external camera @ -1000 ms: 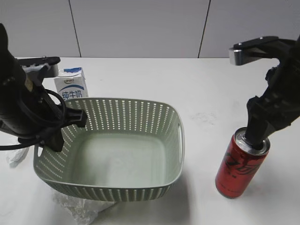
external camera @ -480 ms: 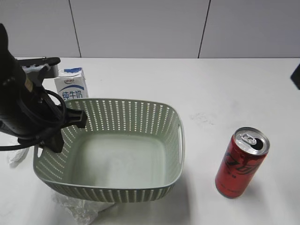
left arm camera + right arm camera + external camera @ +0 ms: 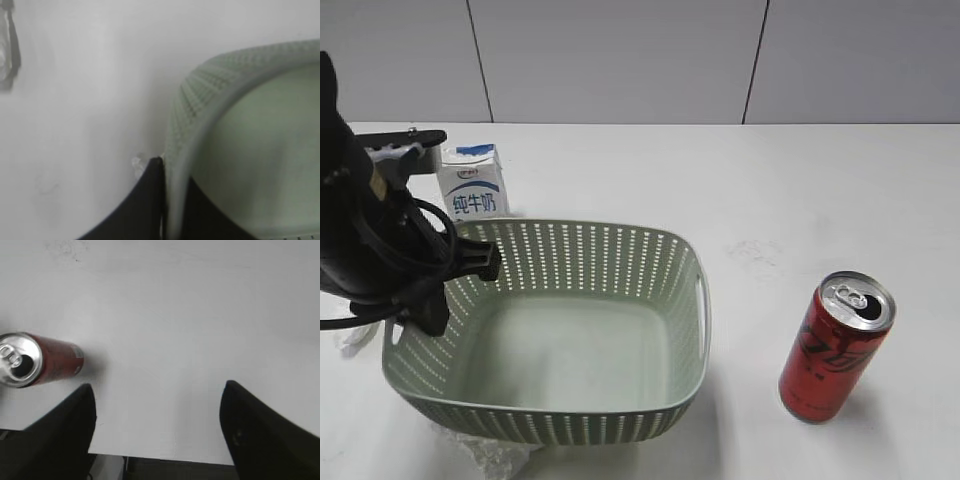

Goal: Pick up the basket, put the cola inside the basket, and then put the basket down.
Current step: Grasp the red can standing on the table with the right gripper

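Note:
The pale green slotted basket (image 3: 570, 400) is held tilted, its left side raised off the white table. My left gripper (image 3: 430, 305) is shut on the basket's left rim; in the left wrist view my black fingers (image 3: 172, 200) pinch the basket wall (image 3: 200, 100). The red cola can (image 3: 835, 345) stands upright on the table to the right of the basket, its top open. It also shows at the left of the right wrist view (image 3: 37, 360). My right gripper (image 3: 157, 410) is open and empty, above bare table, and out of the exterior view.
A white-and-blue milk carton (image 3: 472, 185) stands behind the basket at the left. Crumpled clear plastic (image 3: 485, 455) lies under the basket's front left corner. The table's near edge (image 3: 165, 457) shows below my right gripper.
My right arm has left the cola can and moved out of the exterior view. My left gripper has shifted the basket slightly toward the camera.

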{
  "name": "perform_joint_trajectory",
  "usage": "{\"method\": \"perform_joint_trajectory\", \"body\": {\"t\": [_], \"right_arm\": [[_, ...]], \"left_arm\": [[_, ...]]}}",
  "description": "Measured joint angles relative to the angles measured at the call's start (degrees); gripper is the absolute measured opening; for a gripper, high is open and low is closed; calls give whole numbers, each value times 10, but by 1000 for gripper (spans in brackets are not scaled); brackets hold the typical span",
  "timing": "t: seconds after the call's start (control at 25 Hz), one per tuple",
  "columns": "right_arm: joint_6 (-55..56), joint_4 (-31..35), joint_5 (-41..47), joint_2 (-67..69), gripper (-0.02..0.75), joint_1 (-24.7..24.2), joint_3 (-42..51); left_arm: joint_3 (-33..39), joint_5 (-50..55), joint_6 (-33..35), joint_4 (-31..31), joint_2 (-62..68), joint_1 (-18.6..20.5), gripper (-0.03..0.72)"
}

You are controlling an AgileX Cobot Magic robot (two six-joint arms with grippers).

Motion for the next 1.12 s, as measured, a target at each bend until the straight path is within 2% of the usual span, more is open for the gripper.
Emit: {"method": "perform_joint_trajectory", "body": {"t": [0.12,0.36,0.64,0.92,1.12], "right_arm": [[-1,22,0,-64,583,-1,50],[-7,25,-3,-241,583,-1,161],[-11,28,-47,-447,583,-1,231],[-36,31,-68,-565,583,-1,255],[-41,35,-86,-586,583,-1,292]], "left_arm": [[0,9,0,0,0,0,-4],[0,12,0,0,0,0,-4],[0,16,0,-1,0,0,-4],[0,15,0,-1,0,0,-4],[0,14,0,-11,0,0,-4]]}}
